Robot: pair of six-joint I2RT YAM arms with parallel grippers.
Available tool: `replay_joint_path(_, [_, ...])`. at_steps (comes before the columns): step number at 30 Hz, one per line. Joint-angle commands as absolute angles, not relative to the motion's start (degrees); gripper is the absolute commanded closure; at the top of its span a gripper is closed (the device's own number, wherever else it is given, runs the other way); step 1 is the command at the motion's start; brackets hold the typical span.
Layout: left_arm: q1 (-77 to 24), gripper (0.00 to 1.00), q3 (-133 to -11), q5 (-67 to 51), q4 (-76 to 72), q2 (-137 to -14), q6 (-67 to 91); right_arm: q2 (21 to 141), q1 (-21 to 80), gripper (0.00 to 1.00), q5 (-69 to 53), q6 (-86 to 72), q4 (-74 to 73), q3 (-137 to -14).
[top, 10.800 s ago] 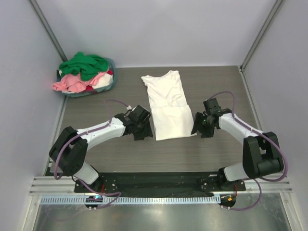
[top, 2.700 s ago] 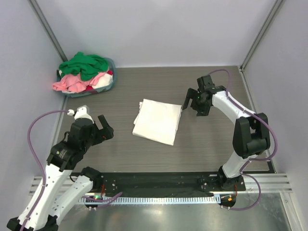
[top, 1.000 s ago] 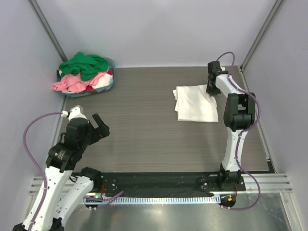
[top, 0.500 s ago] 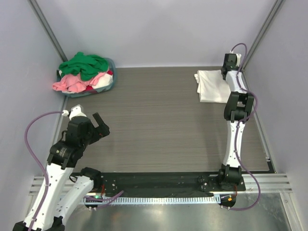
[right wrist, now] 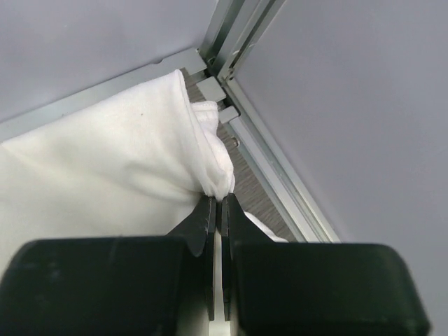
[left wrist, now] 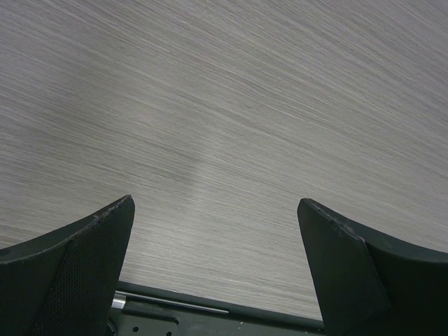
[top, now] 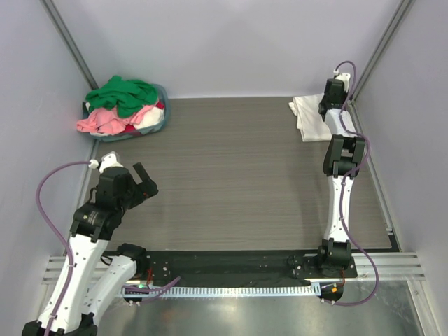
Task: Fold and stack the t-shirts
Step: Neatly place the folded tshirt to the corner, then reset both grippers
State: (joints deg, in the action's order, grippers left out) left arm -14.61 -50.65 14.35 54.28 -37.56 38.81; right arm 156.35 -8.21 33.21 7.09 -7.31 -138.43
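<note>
The folded white t-shirt (top: 309, 117) lies in the far right corner of the table, and its bunched edge (right wrist: 210, 168) shows in the right wrist view. My right gripper (top: 329, 105) (right wrist: 219, 199) is shut on that edge, with the arm stretched far out. Green, pink and red t-shirts (top: 124, 105) are heaped in the basket at the far left. My left gripper (top: 143, 183) (left wrist: 213, 231) hangs open above bare table at the near left, with nothing between its fingers.
The blue-grey round basket (top: 162, 120) stands in the far left corner. Metal frame posts (right wrist: 231, 35) and a rail (right wrist: 280, 175) run close beside the white shirt. Grey walls enclose the table on three sides.
My right gripper has dragged the folded white t-shirt from the middle of the table into the far right corner. The left arm has risen and swung away to the left, its gripper opened.
</note>
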Motion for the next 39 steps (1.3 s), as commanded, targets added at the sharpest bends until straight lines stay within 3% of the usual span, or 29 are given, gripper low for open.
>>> replay_joint_path(1, [-13.89,0.00,-50.80,14.24,53.00,-38.41,39.02,156.27,-9.05,0.99,38.05,8.17,2.11,-141.68])
replay_joint_path(5, [-13.71,0.00,-50.80,14.15,52.91,-38.41,39.02,156.01,-9.14,0.98,41.48,6.25,2.81,-141.24])
replay_joint_path(6, [-13.62,0.00,-50.71,13.98,52.82,-38.50,39.02,155.57,-9.14,0.86,41.92,5.63,2.64,-141.15])
replay_joint_path(7, [-13.62,0.00,-50.71,13.97,52.91,-38.41,39.02,154.44,-9.14,0.43,42.36,4.32,2.98,-140.37])
replay_joint_path(8, [-13.62,0.00,-50.71,13.97,52.82,-38.50,39.02,153.47,-9.05,0.24,42.45,3.70,3.25,-139.75])
replay_joint_path(10, [-13.54,0.00,-50.71,13.97,52.91,-38.32,39.02,151.36,-8.88,0.01,41.40,3.34,4.47,-137.47])
replay_joint_path(18, [-13.19,0.00,-50.71,13.89,52.82,-38.14,39.02,130.13,-5.46,0.00,39.21,-3.32,0.36,-127.11])
replay_joint_path(21, [-12.66,0.00,-50.54,14.06,52.73,-38.14,39.02,117.58,-1.68,0.00,33.24,-10.50,-3.42,-115.61])
replay_joint_path(23, [-12.57,0.00,-50.54,13.98,52.73,-38.49,39.02,109.90,1.56,0.00,22.75,-15.18,-2.29,-102.44])
replay_joint_path(28, [-12.66,0.00,-50.71,14.24,53.09,-39.20,39.11,90.74,9.65,0.00,12.24,-35.28,1.56,-75.13])
replay_joint_path(33, [-12.66,0.00,-50.62,14.50,53.09,-38.67,39.20,85.08,21.07,0.00,-10.14,-41.57,0.62,-61.72])
replay_joint_path(39, [-12.66,0.00,-50.71,15.38,53.35,-38.32,39.64,80.09,38.57,0.00,-12.40,-45.69,3.16,-50.48])
